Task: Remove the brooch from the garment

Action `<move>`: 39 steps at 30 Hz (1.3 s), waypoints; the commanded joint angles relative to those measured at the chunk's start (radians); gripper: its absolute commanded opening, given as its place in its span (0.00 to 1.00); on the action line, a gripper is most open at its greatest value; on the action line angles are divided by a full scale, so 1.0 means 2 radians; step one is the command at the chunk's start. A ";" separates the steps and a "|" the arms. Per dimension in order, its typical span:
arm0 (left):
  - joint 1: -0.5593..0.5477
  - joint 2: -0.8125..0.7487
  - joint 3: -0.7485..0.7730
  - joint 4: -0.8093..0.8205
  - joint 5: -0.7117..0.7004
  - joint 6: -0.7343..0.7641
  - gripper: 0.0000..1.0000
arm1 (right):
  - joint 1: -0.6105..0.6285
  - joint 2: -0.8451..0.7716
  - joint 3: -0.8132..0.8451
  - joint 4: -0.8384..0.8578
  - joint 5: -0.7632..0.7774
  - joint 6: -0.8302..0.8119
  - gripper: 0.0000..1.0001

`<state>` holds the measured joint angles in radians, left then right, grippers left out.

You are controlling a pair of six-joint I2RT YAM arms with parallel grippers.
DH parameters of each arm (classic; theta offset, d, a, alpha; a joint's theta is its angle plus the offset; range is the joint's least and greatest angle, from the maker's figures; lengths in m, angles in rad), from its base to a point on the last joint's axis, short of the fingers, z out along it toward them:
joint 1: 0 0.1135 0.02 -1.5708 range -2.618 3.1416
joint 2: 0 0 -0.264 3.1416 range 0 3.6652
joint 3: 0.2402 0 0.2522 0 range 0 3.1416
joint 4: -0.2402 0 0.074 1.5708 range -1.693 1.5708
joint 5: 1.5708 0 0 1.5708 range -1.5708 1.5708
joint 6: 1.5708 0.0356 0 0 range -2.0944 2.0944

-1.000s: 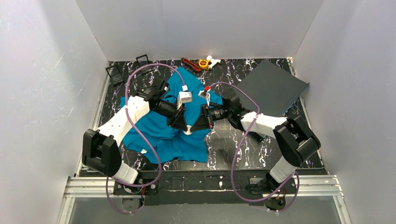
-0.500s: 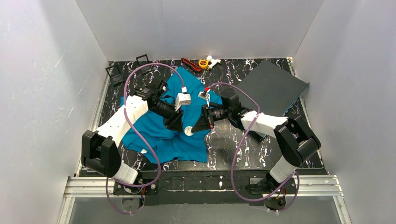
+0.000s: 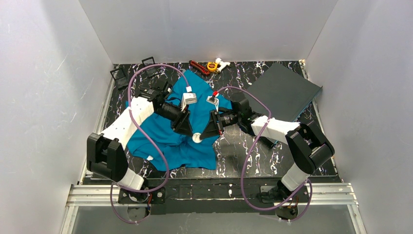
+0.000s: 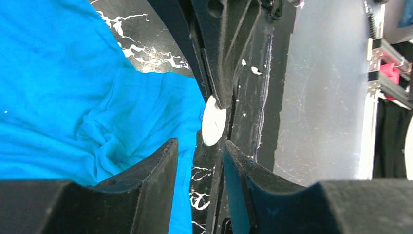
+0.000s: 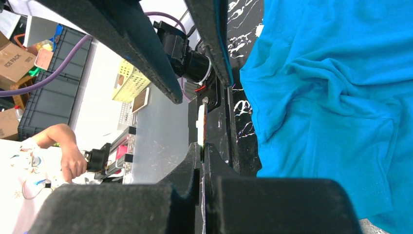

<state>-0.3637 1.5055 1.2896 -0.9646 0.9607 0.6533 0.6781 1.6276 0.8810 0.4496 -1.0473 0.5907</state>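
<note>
Black marbled stone is covering the counter (image 3: 243, 148), and the garment (image 3: 160, 139), a teal T-shirt, is lying rumpled across its left and middle part. A dark grey board (image 3: 285, 90) is resting well apart at the far right corner. Both arms are reaching inward over the shirt's near right edge, their tips meeting nose to nose. I judge this is so that one can carry the brooch while the other lets go of it or of the cloth. The right claw (image 5: 202, 146) is clenching the brooch (image 4: 213, 122), a small white disc, by its rim. The left claw (image 4: 199, 146) is standing released just short of the disc, its two fingers (image 4: 146, 175) parted with nothing between them.

The overhead view is giving only a white dot between two black wedges, so neither grip can be read there. The left wrist view is showing the disc nearly face on, at the very edge of the cloth over bare counter, pinched by the other arm's fingers. The right wrist view is showing it edge-on, a thin white sliver between fingers pressed together, with the shirt off to one side. No view is showing whether the pin is out of the fabric.
</note>
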 commanded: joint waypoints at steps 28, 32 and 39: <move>0.040 -0.009 -0.028 0.068 -0.024 -0.089 0.00 | -0.023 -0.007 0.032 0.000 0.006 -0.017 0.68; 0.077 -0.022 -0.019 0.088 -0.081 -0.094 0.00 | -0.049 -0.008 0.059 -0.044 0.009 -0.048 0.96; 0.127 -0.009 0.005 0.177 -0.303 -0.093 0.00 | -0.102 -0.002 0.102 -0.191 0.061 -0.174 0.98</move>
<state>-0.1478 1.5013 1.2598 -0.7410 0.6582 0.4664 0.5243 1.6276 1.0286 0.2584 -0.9947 0.4179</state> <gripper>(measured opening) 0.035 0.983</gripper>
